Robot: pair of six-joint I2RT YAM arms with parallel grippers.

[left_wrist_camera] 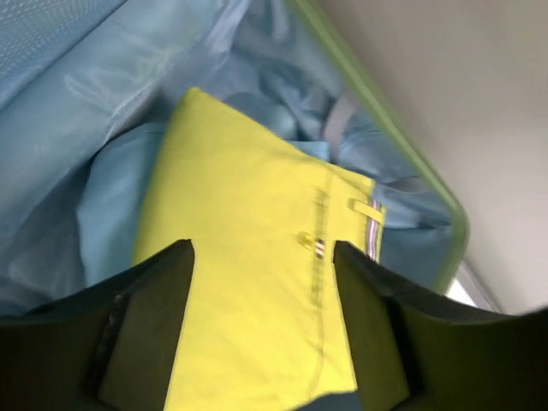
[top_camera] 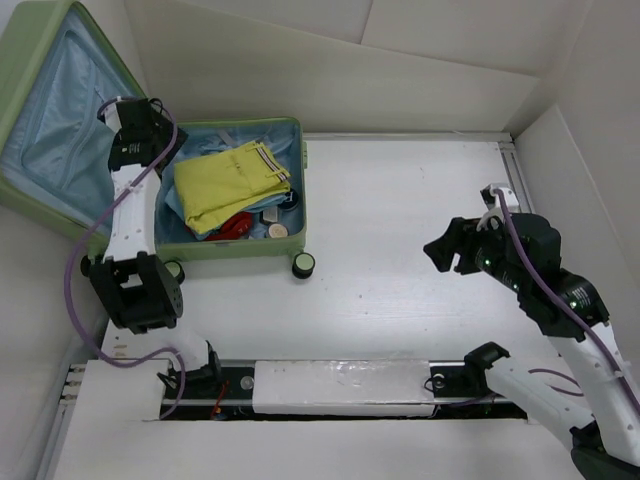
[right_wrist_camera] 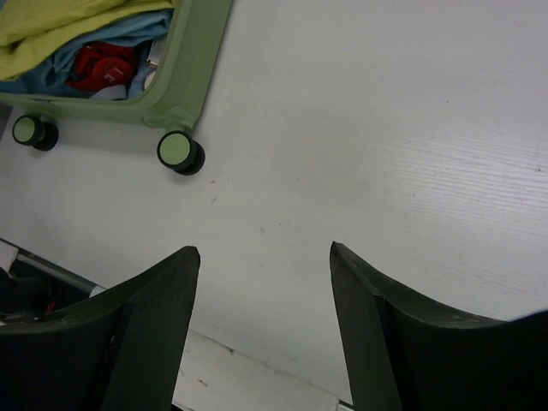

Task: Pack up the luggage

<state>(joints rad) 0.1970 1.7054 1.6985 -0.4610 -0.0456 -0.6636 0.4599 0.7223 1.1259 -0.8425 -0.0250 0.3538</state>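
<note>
Packing is judged to be well along: the luggage point(top_camera: 236, 248) is laid open at the far left of the counter point(top_camera: 400, 200). Its lid point(top_camera: 45, 100) is leaned back toward the left wall, so that the blue-lined tray is kept free for loading from above. A folded yellow garment point(top_camera: 230, 180) is spread across the top of the tray. A red item point(top_camera: 236, 224) and a small round container point(top_camera: 278, 231) are tucked along the near side, where gaps appear to have been used for smaller things. One caster wheel point(top_camera: 303, 264) is seen resting on the counter at the near right corner.

The left pincer point(left_wrist_camera: 261, 248) is moved over the tray on the hinge side, its jaws apart and nothing gripped between them. The yellow garment is framed between its fingers, probably only in passing, as the pincer is moved off to close the lid. The right pincer point(right_wrist_camera: 263, 250) is kept well apart from the case over bare counter, jaws likewise spread and empty, presumably so that the left arm's work is not obstructed. No loose articles are seen outside the case, so closing the lid is judged to be the likely remaining step. The raised fold of the garment could be caught at the rim.
</note>
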